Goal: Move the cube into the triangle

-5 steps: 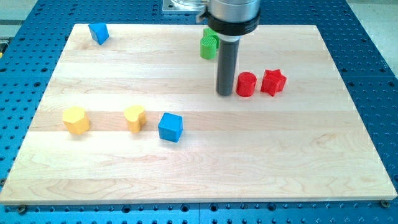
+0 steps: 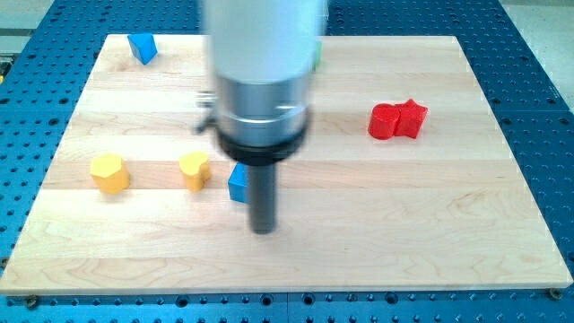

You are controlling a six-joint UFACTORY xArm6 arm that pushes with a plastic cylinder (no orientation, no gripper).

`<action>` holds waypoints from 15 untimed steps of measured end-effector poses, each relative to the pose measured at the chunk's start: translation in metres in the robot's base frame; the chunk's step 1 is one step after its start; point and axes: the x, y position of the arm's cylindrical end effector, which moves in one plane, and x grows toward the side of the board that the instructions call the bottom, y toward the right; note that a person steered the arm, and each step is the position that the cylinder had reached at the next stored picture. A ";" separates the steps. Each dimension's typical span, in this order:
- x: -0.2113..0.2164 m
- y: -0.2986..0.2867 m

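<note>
Clawless, so nothing clenched or released: plants my tip (image 2: 262, 231) on the desk (image 2: 430, 233), just below-right of the blue cube (image 2: 237, 184). Sees that cube half hidden behind the rod, one vertical edge facing the view's bottom, no long axis. Finds two yellow blocks (image 2: 195, 170) (image 2: 109, 173) leftward. Spots the blue triangle (image 2: 142, 47) far off, top-left.

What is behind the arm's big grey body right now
The blue cube shows only as a sliver left of the rod, above-left of my tip. A green block barely peeks out at the top; the rest is hidden.
</note>
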 end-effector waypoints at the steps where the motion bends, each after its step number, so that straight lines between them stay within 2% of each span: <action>1: -0.057 -0.004; 2: -0.104 -0.004; 5: -0.162 0.008; 6: -0.194 -0.037; 7: -0.201 -0.031; 8: -0.228 -0.072; 9: -0.244 -0.081; 11: -0.264 -0.056; 14: -0.316 -0.105; 15: -0.321 -0.145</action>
